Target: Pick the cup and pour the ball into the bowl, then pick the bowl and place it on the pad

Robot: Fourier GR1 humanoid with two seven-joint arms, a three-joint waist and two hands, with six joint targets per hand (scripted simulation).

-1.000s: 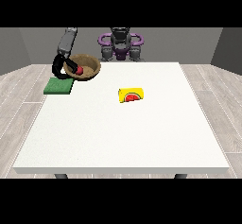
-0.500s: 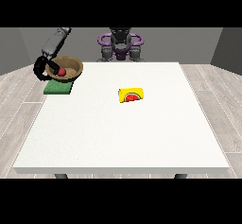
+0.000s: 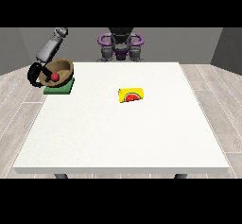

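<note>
Since a moment ago your bowl point(image 3: 57, 72) has tilted over the green pad point(image 3: 59, 87), red ball point(image 3: 55, 77) inside; the hand at the view's left point(image 3: 36, 73) curls round its rim. You see the yellow cup point(image 3: 131, 95) lying mid-table.

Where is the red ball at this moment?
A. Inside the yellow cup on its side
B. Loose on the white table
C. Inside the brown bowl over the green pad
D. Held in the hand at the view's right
C: the red ball sits inside the brown bowl, tilted above the green pad.

Brown bowl point(image 3: 60, 69) (red ball point(image 3: 55, 77) inside), green pad point(image 3: 59, 88), yellow cup point(image 3: 131, 95), white table point(image 3: 123, 133)
</note>
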